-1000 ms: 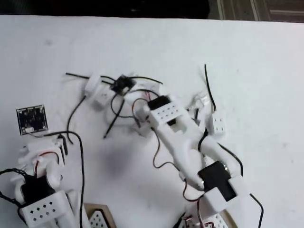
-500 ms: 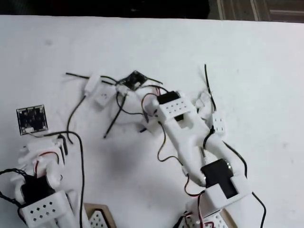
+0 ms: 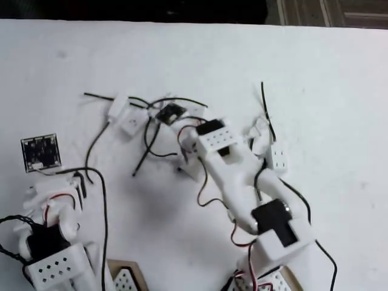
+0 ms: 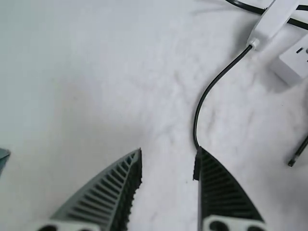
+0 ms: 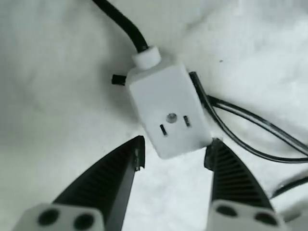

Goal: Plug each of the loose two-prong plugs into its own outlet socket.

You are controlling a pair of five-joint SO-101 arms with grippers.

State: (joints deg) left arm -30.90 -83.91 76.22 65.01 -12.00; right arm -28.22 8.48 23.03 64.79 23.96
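the left gripper (image 4: 168,159) hung wide open and empty over the white tabletop (image 4: 72,72), a thin black cord (image 4: 211,91) running from beside one fingertip (image 4: 204,163) to a slim white plastic plug (image 4: 276,17) well ahead. the right gripper (image 5: 175,149), also open and holding nothing, had its jaws flanking the near end of a white rectangular outlet block (image 5: 166,113).

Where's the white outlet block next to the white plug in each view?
High: white rectangular plastic outlet block left of centre, just right of the white plastic plug.
Left wrist: beyond the left claw, beside that plug, block at.
Right wrist: a similar block ahead of the right claw; cannot tell if same.
Landmark: the plug's black cord.
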